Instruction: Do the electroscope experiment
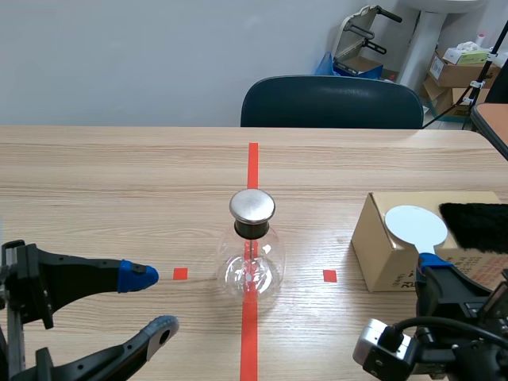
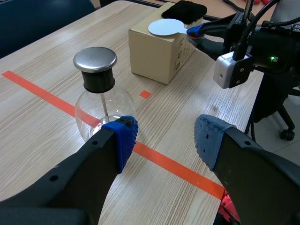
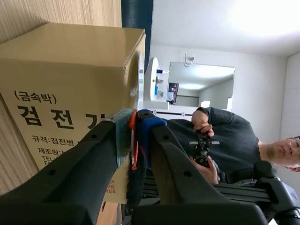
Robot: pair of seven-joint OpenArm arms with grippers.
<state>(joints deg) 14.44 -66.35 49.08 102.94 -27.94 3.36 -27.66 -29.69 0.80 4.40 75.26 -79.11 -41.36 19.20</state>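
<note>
Scene view: treat the glass electroscope (image 1: 252,262) as fragile and slippery. Your right gripper (image 3: 134,136) grasps the light, stiff white disc (image 1: 415,226) by its handle; your left gripper (image 1: 151,302) stands released.

From here I see a pale wood-grain table (image 1: 119,175) running out toward a plain grey-white wall (image 1: 119,55). A dark teal chair (image 1: 332,101) sits at its far edge. The far right corner holds a white pillar (image 1: 422,40), stacked cardboard boxes (image 1: 454,73), a folded hand cart (image 1: 359,40) and a blue bag (image 1: 325,63). A browner tabletop (image 1: 494,119) pokes in nearby. My left wrist camera catches grey floor (image 2: 274,154) and a chair castor (image 2: 286,135), and my right wrist camera a glaring ceiling light (image 3: 262,18).
</note>
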